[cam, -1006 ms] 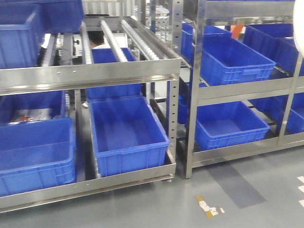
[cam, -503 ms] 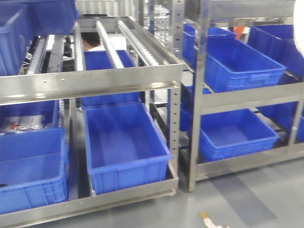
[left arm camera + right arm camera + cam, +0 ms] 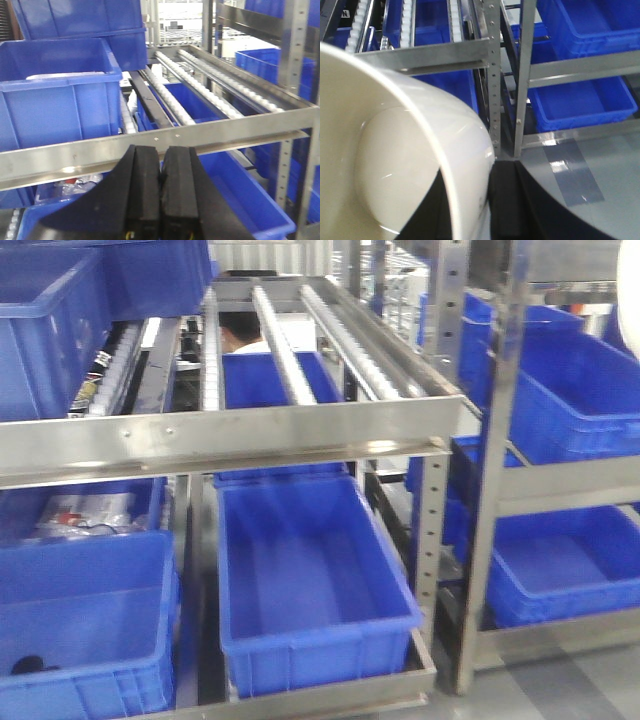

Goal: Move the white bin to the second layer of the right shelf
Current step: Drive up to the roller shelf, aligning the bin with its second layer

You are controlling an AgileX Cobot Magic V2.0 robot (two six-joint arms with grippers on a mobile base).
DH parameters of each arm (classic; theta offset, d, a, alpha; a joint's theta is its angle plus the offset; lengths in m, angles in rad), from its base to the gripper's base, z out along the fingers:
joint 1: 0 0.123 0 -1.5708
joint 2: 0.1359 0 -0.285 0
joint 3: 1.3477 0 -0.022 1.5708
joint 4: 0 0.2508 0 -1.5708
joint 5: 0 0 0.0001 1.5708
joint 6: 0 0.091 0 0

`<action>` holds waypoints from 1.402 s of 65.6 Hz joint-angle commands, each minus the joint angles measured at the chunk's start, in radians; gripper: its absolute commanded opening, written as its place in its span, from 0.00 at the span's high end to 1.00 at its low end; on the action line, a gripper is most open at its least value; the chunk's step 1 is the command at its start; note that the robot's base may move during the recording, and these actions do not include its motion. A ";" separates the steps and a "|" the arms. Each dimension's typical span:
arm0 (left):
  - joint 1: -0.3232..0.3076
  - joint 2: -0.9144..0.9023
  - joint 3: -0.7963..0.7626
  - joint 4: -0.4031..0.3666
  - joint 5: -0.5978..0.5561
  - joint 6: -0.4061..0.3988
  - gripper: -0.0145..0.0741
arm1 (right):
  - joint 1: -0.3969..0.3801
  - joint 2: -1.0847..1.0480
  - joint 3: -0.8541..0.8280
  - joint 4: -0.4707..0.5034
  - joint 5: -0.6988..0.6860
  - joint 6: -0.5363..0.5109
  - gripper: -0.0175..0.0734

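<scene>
Gripping the white bin (image 3: 395,165) by its wall, the right claw (image 3: 470,210) carries it in front of the shelving, above the floor. Left claw (image 3: 160,185) is closed on nothing, facing the roller shelf (image 3: 200,95), beside a blue crate (image 3: 60,95).

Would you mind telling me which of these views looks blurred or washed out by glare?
Front view: soft overall, with bright glare streaks on the stainless-steel front lip of the roller tier. Left wrist view: fairly sharp, the background is overexposed white, and the shut black left hand fills the bottom edge. Right wrist view: the cream-white glossy plastic bin looms large, with faint highlights on its inner wall.
</scene>
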 commanded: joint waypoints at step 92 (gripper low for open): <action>-0.002 -0.013 0.033 -0.005 -0.087 -0.007 0.74 | -0.005 0.002 -0.031 0.000 -0.101 -0.001 0.75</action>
